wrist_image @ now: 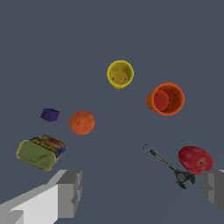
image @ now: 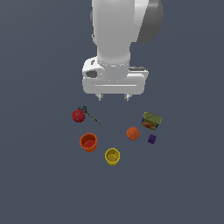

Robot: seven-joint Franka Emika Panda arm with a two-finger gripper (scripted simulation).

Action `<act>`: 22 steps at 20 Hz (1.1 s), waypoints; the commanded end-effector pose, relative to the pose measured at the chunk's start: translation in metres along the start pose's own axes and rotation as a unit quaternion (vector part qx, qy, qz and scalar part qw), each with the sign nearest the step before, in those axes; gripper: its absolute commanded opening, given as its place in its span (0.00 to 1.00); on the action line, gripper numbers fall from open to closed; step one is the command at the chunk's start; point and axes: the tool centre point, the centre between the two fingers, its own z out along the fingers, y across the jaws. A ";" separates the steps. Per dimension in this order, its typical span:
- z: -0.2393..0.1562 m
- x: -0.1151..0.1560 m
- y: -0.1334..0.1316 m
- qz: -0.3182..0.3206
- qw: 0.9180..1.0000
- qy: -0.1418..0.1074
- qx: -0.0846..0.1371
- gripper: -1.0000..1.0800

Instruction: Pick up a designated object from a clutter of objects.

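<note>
Gripper (image: pixel 113 97) hangs w/ fingers spread wide and nothing in them, well above the clutter, and the orange ball (image: pixel 133 133) sits apart at approx 5 o'clock of it in exterior view, w/ green-topped can (image: pixel 151 120) near at the ball's 2 and tiny purple piece (image: pixel 152 139) just beside at its 4.

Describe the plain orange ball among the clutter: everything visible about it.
The orange ball is a small, round, evenly orange sphere with a matte, fruit-like skin and no hollow or stem showing. It rests on the dark floor, free of contact. The tiny purple piece lies closest to it, and the green-topped can a little farther off; the yellow cup sits apart on its other side. The hand hangs above the clutter, open and not touching the ball.
</note>
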 end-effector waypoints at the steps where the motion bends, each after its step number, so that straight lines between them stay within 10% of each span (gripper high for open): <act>1: 0.000 0.000 0.000 0.000 1.000 0.000 0.000 0.96; 22: -0.011 0.017 -0.011 0.015 0.999 0.035 -0.002 0.96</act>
